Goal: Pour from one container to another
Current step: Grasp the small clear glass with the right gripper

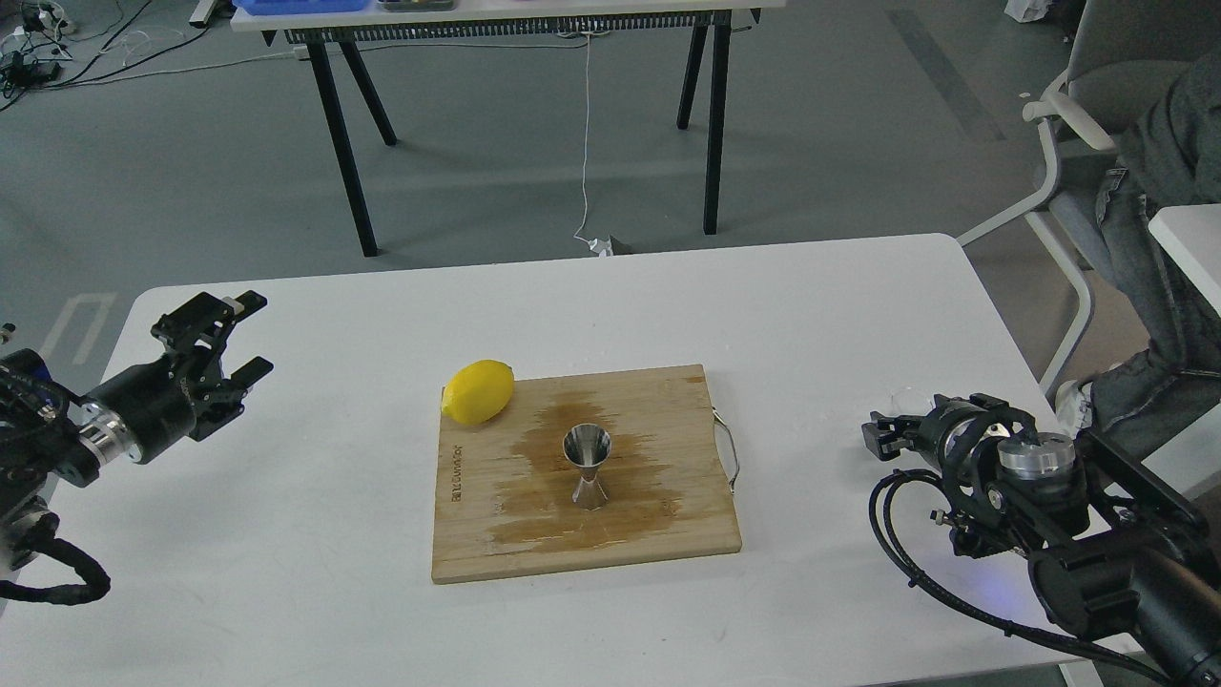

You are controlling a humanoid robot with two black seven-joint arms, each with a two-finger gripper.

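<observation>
The steel jigger [587, 467] stands upright on the wooden cutting board [477, 515], in the middle of a wet stain. The clear glass cup [909, 398] is only faintly visible on the white table near the right edge, just beyond my right gripper [879, 440]. That gripper is dark and seen from the side, so its fingers cannot be told apart, and I cannot see whether it touches the cup. Over the table's left end, far from the board, my left gripper [250, 335] is open with nothing between its fingers.
A yellow lemon [479, 391] lies at the board's far left corner. The board has a metal handle [729, 460] on its right side. A seated person and a chair [1078, 143] are beyond the table's right edge. Another table [515, 29] stands behind.
</observation>
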